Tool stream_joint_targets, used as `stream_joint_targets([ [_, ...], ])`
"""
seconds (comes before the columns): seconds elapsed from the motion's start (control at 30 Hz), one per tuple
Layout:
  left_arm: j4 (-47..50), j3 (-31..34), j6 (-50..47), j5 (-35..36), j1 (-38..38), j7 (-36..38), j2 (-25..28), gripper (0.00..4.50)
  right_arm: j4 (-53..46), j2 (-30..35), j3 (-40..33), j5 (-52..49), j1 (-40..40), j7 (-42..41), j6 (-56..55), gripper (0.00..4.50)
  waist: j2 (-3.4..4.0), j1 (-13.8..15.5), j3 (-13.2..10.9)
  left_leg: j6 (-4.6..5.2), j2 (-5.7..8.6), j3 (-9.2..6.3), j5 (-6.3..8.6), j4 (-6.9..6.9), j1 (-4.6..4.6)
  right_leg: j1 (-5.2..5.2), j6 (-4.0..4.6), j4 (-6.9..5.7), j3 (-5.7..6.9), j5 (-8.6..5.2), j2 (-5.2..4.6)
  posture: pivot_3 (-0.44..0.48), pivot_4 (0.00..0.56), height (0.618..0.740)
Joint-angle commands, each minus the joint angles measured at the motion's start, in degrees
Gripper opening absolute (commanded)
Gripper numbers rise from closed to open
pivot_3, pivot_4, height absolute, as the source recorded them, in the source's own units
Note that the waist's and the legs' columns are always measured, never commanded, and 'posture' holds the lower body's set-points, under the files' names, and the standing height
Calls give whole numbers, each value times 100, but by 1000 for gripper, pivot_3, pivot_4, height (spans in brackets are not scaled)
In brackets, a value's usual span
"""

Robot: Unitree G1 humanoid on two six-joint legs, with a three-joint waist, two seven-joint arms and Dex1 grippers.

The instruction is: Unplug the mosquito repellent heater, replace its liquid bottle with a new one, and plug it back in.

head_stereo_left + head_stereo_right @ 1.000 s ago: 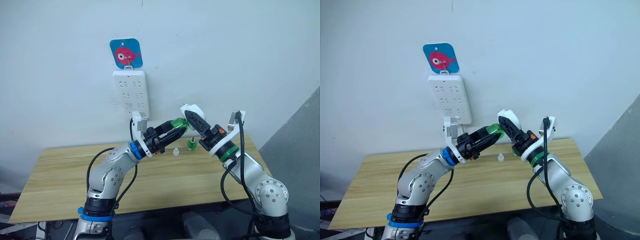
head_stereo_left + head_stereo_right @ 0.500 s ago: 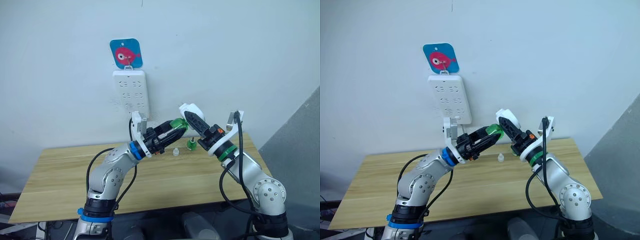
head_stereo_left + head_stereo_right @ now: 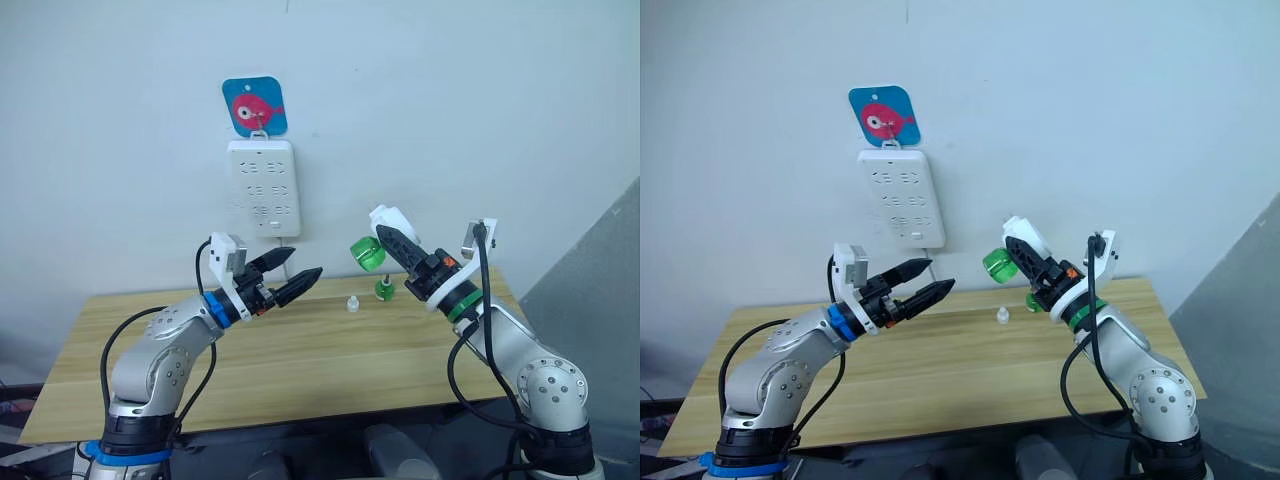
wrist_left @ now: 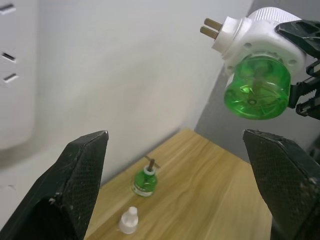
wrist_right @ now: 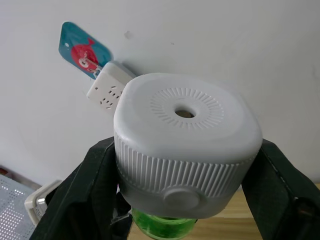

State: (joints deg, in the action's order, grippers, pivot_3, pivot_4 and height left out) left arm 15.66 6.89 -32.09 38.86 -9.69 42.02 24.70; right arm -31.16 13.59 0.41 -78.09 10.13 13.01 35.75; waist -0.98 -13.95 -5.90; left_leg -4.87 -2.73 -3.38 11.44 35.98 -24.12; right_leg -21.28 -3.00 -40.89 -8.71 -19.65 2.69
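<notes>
mosquito repellent heater (image 3: 388, 221) | gripped in right hand (image 3: 399, 243), green bottle (image 3: 366, 253) attached | left hand (image 3: 298, 271) wide, empty, well apart

Power strip (image 4: 15, 75) — cropped, blurred

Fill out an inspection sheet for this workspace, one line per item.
Surface: wooden table, mostly bare.
Job's things: heater with a green bottle fitted, held in the air, unplugged; capless green bottle with wick standing on the table.
Clutter: small white cap beside that bottle.
Grippers: right tool shut on the heater; left tool open, empty.
Cables: black cable along the right arm.
Surroundings: white power strip on the wall under a fish hook.
</notes>
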Motion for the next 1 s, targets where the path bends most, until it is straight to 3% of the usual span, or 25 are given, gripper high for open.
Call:
stream_joint_targets([
  [0.03,251,27,8,128,-52,1,2,4500,-263,-4,-68,-2,58,-114,-30,3084,-1,-7,1,0,0,1,0,0,-1,-1,0,0,-1,0,0,-221,46,740],
  [0.17,253,25,3,140,-52,-8,9,4500,-262,-13,-71,11,56,-125,-26,3073,-1,-19,1,0,-2,-1,0,-2,0,-3,0,-2,1,0,1,-221,46,740],
  [0.27,-1029,1388,95,-29,-120,718,1662,4500,-927,1307,274,1318,425,-878,420,3073,-4,-69,-26,0,-3,3,0,-4,-1,-15,1,-9,-2,0,3,-198,71,740],
  [0.37,-1580,1519,235,-15,-262,964,2119,4500,-1048,1616,422,1717,503,-1117,402,3073,-6,-67,-24,1,-20,2,0,-21,7,-34,18,-17,-3,-4,20,-205,71,740],
  [0.5,-1505,1536,161,6,-304,1081,2126,4500,-1051,1608,475,2144,529,-1314,390,3072,2,116,-19,-1,2,0,1,-30,4,-14,12,-4,9,-24,-7,-204,69,740],
  [0.77,-1387,1522,131,-81,-327,1028,2045,4500,-1040,1889,696,3227,608,-1783,496,3072,-36,139,-18,-1,0,-12,2,-17,-26,-31,11,-4,21,-23,-10,-189,72,740],
  [1.0,-2244,911,365,-481,-1275,1444,2089,4500,-1209,2254,1156,4123,848,-2472,516,3072,-36,139,-19,-2,3,-19,2,-10,-23,-22,12,-8,26,-22,-6,-202,82,740],
])
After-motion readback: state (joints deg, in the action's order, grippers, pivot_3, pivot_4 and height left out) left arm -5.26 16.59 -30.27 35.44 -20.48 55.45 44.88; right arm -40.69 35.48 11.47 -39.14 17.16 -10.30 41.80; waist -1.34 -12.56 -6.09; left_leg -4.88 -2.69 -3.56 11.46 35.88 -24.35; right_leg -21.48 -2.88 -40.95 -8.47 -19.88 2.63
